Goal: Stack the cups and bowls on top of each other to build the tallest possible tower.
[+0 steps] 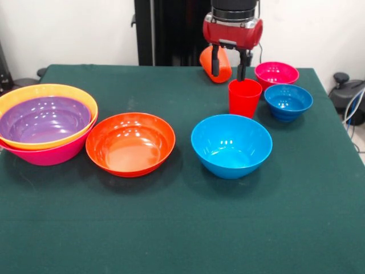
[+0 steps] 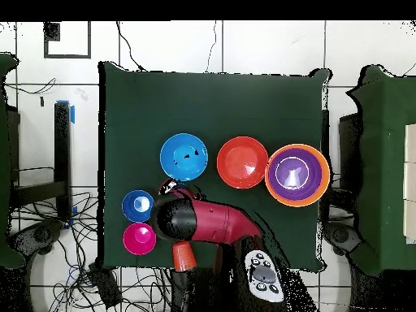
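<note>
My gripper (image 1: 228, 65) is open and empty, hanging just above and behind the upright red cup (image 1: 244, 97). One finger is at the cup's far rim. The other is in front of the orange cup (image 1: 219, 69), which lies on its side. The small magenta bowl (image 1: 276, 73) and small blue bowl (image 1: 288, 101) sit right of the red cup. The medium blue bowl (image 1: 231, 145) and a red-orange bowl (image 1: 130, 142) stand mid-table. The tower is at the left: purple bowl (image 1: 43, 119) in the yellow-orange bowl (image 1: 85, 100), in the pink bowl (image 1: 57, 154). In the overhead view my arm (image 2: 203, 221) hides the red cup.
The green table (image 1: 182, 228) ends close behind the cups, with the black pedestal (image 1: 171, 31) beyond. In the overhead view a grey control pad (image 2: 262, 276) is set into the robot's arm and cables trail beside the table.
</note>
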### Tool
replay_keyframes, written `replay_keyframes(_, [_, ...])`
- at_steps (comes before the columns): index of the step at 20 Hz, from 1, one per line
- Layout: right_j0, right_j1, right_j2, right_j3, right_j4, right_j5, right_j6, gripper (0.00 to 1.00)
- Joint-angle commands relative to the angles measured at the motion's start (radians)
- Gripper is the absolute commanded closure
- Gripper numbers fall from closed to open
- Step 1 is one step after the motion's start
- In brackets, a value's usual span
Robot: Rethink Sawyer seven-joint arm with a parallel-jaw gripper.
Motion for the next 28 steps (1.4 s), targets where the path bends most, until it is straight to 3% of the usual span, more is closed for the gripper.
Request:
replay_keyframes(1, [0.025,0.089,0.066,-0.001,0.013,-0.073,0.142,0.0])
replay_keyframes(7, [0.028,0.127,0.073,-0.025,0.016,-0.116,0.147,0.0])
replay_keyframes(28, [0.116,0.278,-0.044,-0.144,0.032,-0.182,0.143,0.0])
